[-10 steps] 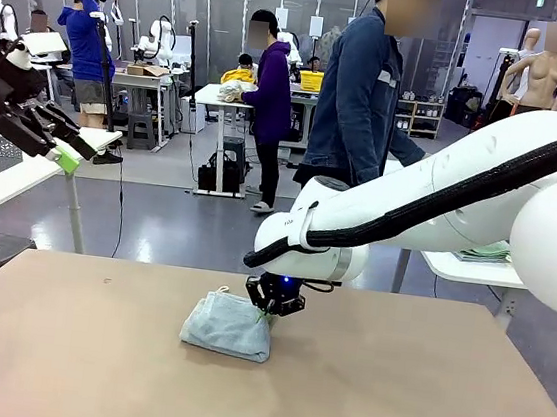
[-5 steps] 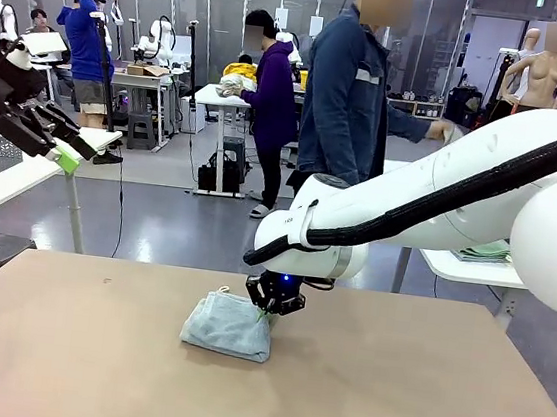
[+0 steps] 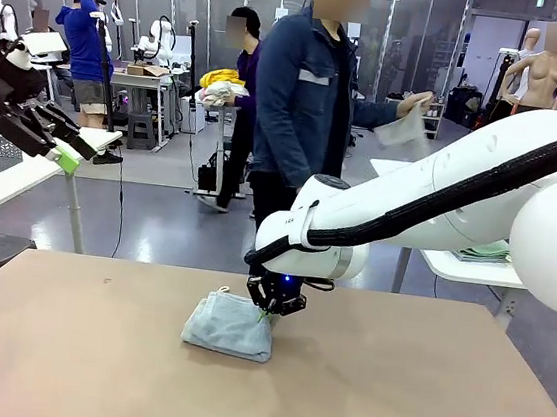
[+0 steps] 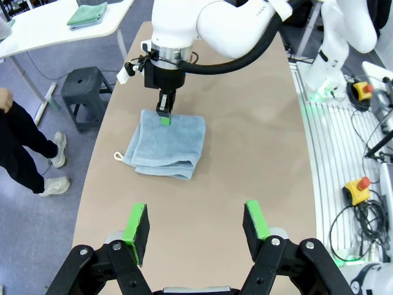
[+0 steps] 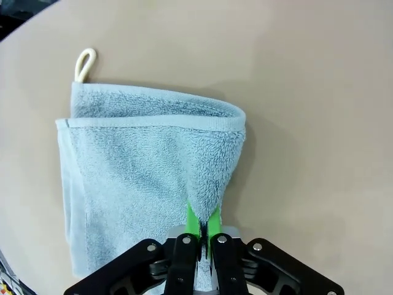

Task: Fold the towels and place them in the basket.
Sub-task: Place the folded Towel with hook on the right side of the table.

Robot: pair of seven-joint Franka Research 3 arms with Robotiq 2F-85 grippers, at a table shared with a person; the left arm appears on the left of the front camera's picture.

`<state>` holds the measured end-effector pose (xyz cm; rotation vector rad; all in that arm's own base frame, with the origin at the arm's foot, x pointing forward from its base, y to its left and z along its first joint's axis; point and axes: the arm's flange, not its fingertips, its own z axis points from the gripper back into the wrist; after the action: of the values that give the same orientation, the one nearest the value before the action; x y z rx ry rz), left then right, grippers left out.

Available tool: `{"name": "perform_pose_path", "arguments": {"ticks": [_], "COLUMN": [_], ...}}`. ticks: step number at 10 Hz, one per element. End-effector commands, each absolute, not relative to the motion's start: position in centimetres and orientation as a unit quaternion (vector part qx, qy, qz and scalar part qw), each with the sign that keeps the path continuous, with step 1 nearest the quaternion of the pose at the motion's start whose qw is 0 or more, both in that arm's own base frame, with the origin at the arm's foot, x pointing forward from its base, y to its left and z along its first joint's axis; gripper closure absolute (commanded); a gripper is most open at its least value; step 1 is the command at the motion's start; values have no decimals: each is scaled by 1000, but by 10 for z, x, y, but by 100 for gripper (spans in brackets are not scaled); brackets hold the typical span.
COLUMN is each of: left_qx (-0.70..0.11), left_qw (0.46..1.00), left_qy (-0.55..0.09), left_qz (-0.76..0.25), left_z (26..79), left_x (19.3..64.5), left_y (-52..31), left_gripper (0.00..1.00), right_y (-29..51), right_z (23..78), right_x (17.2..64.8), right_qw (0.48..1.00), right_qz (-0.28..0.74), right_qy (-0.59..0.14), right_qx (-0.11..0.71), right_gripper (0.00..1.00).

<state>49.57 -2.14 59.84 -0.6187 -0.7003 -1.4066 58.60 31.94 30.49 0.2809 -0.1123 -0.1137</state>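
A folded blue-grey towel point(image 3: 229, 326) lies on the tan table point(image 3: 387, 402).

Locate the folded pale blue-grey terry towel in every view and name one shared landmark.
Front view: pale blue-grey towel mid-table, just left of centre.
Left wrist view: towel upper middle, left of centre.
Right wrist view: towel centre-left, large.
Shared landmark: the right gripper shut on the towel's edge.

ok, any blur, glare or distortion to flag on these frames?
Front view: even overhead light, blue towel sharp, the person's hand with the white cloth motion-blurred. Left wrist view: wide-angle bows the table edges. Right wrist view: crisp terry, soft shadow along the fold, no glare.
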Motion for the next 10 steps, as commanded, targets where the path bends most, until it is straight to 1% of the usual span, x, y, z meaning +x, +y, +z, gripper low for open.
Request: {"name": "perform_pose_path", "arguments": {"ticks": [1, 4, 5, 6, 8, 10], "left_qx": [-273, -273, -273, -273, -273, -273], "left_qw": [663, 663, 663, 663, 663, 663], "left_qy": [-314, -314, -314, -314, -314, -314], "left_qz": [-623, -623, -623, -623, -623, -623], "left_z": [598, 598, 598, 598, 598, 598], "left_x": [493, 493, 493, 493, 493, 493], "left_y": [-22, -22, -22, -22, -22, -22], "left_gripper": [22, 22, 22, 22, 22, 22], "right_y": [285, 223, 193, 162, 99, 36], "right_z": [300, 283, 277, 274, 273, 266], "right_x": [599, 618, 622, 625, 630, 634], "right_qw": [988, 992, 992, 993, 994, 995], "right_qz": [-60, -20, 10, 23, 34, 40], "right_qy": [-62, -57, -48, -54, -65, -61], "right_qx": [129, 113, 112, 104, 85, 72], "right_gripper": [95, 95, 95, 95, 95, 95]}}
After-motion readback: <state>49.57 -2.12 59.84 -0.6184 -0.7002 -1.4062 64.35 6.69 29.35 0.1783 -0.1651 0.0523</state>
